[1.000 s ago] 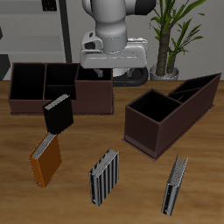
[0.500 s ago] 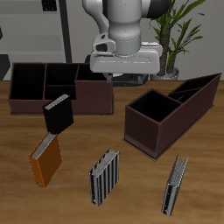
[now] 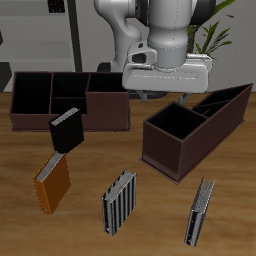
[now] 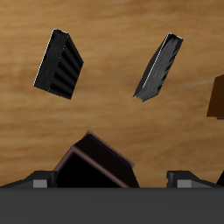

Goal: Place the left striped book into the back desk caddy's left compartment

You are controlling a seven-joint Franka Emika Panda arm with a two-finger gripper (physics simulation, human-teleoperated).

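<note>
The gripper hangs high above the tabletop, over the back part of the slanted caddy. Its fingers are spread apart below the grey hand housing in the exterior view, and the wrist view shows only two dark mounts at the frame edge; it is open, and nothing is seen in its hold.

Just below it stands the slanted caddy, dark brown, box-shaped with a diagonal divider; only one corner of it enters the wrist view. The back desk caddy is a long low maroon box with black lining; its left compartment is in full view.

The left striped book stands on edge near the table's front edge, thin, grey with dark stripes, well apart from the back caddy. A second striped book, an orange book and a black book stand tilted nearby. The tabletop is wood-grained. A potted plant is partly hidden behind the arm.
</note>
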